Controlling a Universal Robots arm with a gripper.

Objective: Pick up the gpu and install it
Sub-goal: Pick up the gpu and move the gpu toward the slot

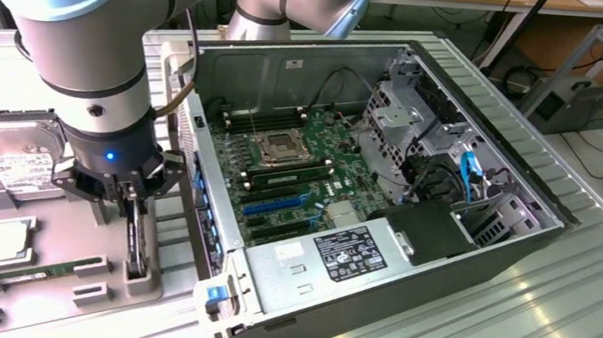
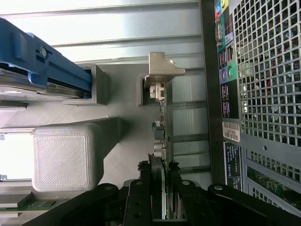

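One gpu (image 1: 137,254), standing on edge in a slot of the grey parts tray (image 1: 60,224), just beside the open computer case (image 1: 289,71). The slot is keeping the card upright, so its thin top edge is facing the arm.

One gripper (image 1: 132,202), reaching straight down and clenching that edge. Its fingers (image 2: 141,197) are pressing on either face of the card.

One hard drive (image 1: 13,157) and one RAM stick (image 1: 32,271), lying untouched in neighbouring tray pockets.

Judgement: the card is seemingly not yet lifted. The blue expansion slots (image 1: 275,206) on the motherboard (image 1: 291,168) are lying unoccupied.
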